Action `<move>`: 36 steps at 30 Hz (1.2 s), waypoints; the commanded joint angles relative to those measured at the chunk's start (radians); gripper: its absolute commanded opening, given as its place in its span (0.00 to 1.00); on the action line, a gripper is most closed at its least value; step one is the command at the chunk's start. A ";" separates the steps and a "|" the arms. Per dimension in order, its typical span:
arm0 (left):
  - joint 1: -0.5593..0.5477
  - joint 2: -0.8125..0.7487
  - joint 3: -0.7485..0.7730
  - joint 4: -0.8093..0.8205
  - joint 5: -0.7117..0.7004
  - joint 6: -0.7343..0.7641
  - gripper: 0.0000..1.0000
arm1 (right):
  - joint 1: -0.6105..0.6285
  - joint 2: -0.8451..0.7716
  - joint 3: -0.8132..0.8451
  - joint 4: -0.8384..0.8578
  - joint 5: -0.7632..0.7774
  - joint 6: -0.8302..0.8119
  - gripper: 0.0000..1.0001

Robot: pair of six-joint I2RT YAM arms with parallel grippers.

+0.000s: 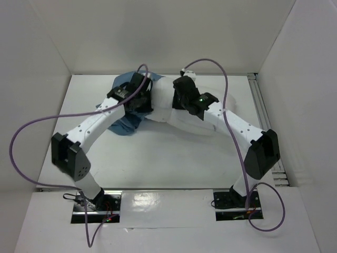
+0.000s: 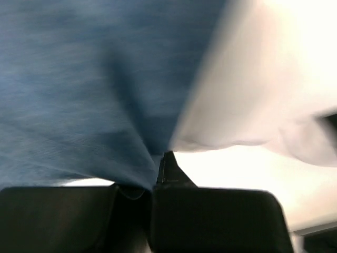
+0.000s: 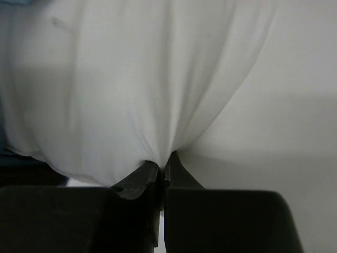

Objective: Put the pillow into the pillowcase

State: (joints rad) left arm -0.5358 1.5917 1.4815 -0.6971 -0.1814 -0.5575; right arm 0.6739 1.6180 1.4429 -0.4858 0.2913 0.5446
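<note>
The white pillow (image 1: 171, 108) lies at the back middle of the table, its left end against the blue pillowcase (image 1: 125, 125). My left gripper (image 1: 138, 100) is shut on a pinch of the pillowcase; in the left wrist view the blue cloth (image 2: 79, 89) fans out from my closed jaws, with the pillow (image 2: 263, 79) beside it on the right. My right gripper (image 1: 181, 97) is shut on the pillow; in the right wrist view white fabric (image 3: 131, 79) gathers in folds into my closed jaws. Most of the pillowcase is hidden under my left arm.
White walls enclose the table on the left, back and right. A metal rail (image 1: 266, 113) runs along the right edge. Purple cables (image 1: 31, 132) loop off both arms. The arm bases (image 1: 97, 203) sit at the near edge.
</note>
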 commanded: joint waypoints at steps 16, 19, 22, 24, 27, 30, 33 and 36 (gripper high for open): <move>-0.035 0.013 0.017 0.261 0.790 -0.093 0.00 | 0.055 -0.153 -0.287 0.299 -0.023 0.170 0.00; -0.044 -0.122 -0.125 0.225 0.705 -0.093 0.00 | 0.055 -0.213 -0.374 0.308 -0.043 0.201 0.00; -0.044 -0.165 -0.188 0.154 0.634 -0.047 0.16 | 0.064 -0.253 -0.410 0.317 -0.061 0.190 0.00; -0.053 -0.165 -0.167 0.078 0.611 -0.022 0.44 | 0.064 -0.253 -0.411 0.308 -0.090 0.190 0.00; -0.053 -0.145 -0.058 -0.027 0.579 0.048 0.70 | 0.073 -0.253 -0.400 0.287 -0.130 0.155 0.00; -0.053 -0.099 0.100 -0.150 0.579 0.111 0.79 | 0.073 -0.242 -0.336 0.198 -0.101 0.088 0.32; -0.053 -0.059 0.258 -0.249 0.556 0.198 0.76 | 0.073 -0.254 -0.239 0.074 0.012 0.014 0.80; -0.053 -0.049 0.336 -0.294 0.501 0.252 0.22 | 0.073 -0.279 -0.139 -0.028 0.135 -0.034 0.90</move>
State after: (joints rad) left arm -0.5854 1.5257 1.7523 -0.8864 0.3683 -0.3969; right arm 0.7410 1.3911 1.1843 -0.4252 0.2878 0.5827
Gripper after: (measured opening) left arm 0.280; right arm 0.887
